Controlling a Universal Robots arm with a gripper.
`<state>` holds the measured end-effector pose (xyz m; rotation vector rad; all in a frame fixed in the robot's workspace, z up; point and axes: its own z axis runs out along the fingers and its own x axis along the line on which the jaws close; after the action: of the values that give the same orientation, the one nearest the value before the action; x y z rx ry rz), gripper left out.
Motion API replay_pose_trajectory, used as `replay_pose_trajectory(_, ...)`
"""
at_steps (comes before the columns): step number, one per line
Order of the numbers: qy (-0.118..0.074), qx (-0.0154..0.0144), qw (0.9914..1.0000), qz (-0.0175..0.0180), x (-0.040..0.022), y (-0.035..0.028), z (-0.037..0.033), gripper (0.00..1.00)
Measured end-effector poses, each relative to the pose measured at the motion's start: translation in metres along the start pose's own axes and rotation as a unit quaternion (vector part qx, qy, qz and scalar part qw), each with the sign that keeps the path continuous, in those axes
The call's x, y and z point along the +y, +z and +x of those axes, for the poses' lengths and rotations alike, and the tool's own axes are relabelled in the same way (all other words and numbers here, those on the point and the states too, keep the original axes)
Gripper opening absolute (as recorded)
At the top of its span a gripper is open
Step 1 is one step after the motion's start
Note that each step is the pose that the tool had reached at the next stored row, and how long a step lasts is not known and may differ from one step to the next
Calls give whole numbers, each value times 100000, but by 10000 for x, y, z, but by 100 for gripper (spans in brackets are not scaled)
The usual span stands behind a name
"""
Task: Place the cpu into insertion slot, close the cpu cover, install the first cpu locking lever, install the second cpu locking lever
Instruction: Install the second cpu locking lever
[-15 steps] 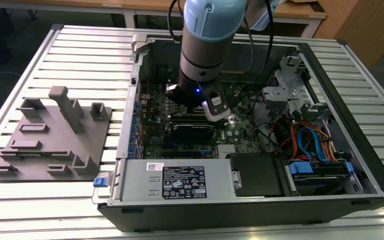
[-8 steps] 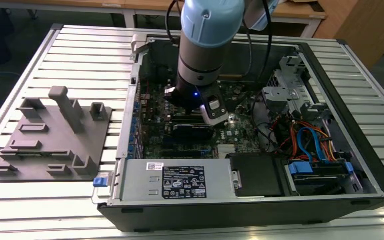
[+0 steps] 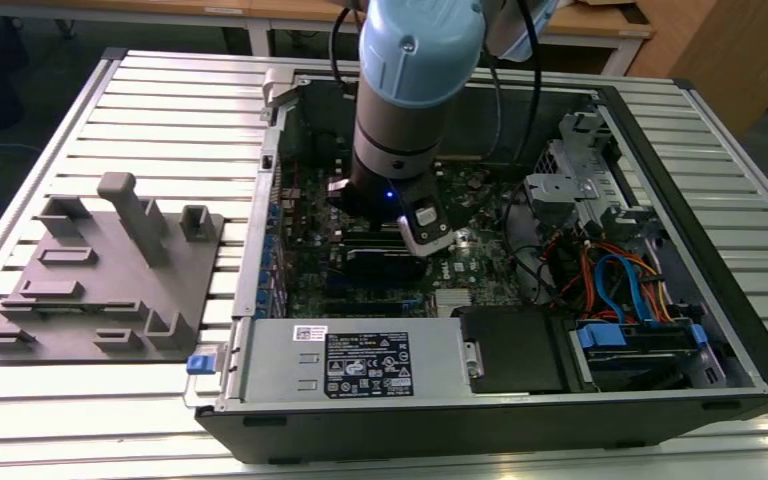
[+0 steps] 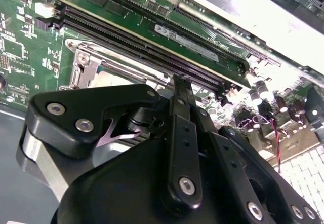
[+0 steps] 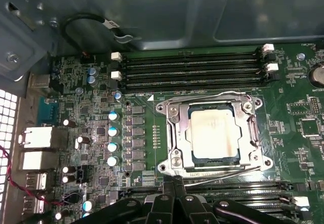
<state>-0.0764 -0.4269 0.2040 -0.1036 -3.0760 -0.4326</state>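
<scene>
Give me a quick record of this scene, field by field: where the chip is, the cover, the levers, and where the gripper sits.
cpu: seated in the insertion slot
cpu cover: down over the chip, framing it
levers: thin wire rods lie along the socket's edges; latching unclear
gripper: fingertips together, at the socket's edge by the lever
setting: open computer case on a slatted table

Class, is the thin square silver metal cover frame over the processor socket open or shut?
Shut: in the first wrist view the thin square silver metal cover frame lies flat around the dull silver-tan square chip.
</scene>
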Motion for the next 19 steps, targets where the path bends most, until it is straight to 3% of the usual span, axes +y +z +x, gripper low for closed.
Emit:
replay_pose_trajectory(5,-9,67,99995,-963,-55,-9,-3,10)
replay_pose_trajectory(9,-27,168,99968,-2513,-74,-11,-5,10)
replay_pose_trajectory(10,-32,186,99962,-2768,-82,-12,-5,10)
replay_pose_trajectory(19,-50,243,99931,-3693,-113,5,-7,10)
